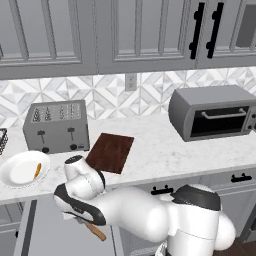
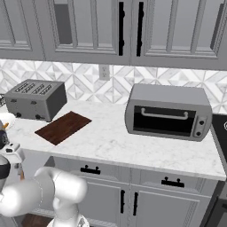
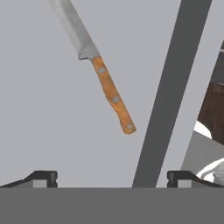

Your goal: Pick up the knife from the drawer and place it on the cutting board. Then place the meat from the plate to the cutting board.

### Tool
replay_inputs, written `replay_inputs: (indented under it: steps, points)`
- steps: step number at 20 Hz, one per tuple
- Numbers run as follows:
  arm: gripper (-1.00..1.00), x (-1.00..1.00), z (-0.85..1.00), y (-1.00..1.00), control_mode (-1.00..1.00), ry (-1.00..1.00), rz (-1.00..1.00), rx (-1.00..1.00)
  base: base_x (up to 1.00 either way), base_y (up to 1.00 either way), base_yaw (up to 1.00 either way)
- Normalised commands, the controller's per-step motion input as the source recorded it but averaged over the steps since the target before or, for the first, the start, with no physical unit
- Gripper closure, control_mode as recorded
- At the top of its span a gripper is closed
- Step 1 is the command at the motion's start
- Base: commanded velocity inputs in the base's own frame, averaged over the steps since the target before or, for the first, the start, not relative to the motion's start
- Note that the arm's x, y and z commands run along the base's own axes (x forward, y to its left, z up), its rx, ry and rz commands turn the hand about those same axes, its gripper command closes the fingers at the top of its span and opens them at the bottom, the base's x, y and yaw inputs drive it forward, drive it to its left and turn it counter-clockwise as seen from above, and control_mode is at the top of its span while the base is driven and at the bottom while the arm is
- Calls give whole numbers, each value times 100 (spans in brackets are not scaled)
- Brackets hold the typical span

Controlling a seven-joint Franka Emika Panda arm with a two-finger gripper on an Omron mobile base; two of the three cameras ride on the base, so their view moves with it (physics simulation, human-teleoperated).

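The knife [image 3: 105, 81], with a tan wooden handle and grey blade, lies flat on the grey floor of the open drawer [image 3: 43, 113]. My gripper [image 3: 112, 177] hangs above it, open, with the fingertips [image 3: 43, 178] wide apart and nothing between them. In the left base view my hand is above the drawer [image 1: 45, 230], and the knife handle [image 1: 95, 231] pokes out beneath it. The dark reddish cutting board [image 1: 110, 152] lies bare on the counter. The white plate [image 1: 20, 170] to its left holds the small orange meat strip [image 1: 37, 170].
A silver toaster [image 1: 56, 126] stands behind the plate and board. A grey toaster oven [image 1: 212, 111] sits at the counter's right. The drawer's dark side wall [image 3: 166, 96] runs close to the right of the knife. Wall cabinets hang above.
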Motion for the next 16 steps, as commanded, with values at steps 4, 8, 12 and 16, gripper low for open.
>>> replay_inputs:
  steps: [4, 8, 12, 16]
  points:
    - [-100, 8, -24, 0, -100, -21, 12, 1, 0, 0, 0]
    - [-100, 0, -33, 0, -100, -25, 16, 1, 0, 0, 0]
    - [-100, 11, -14, 0, -100, -8, 12, 0, 0, 0, 0]
    - [-100, 24, -3, 0, -100, 0, 5, 0, 0, 0, 0]
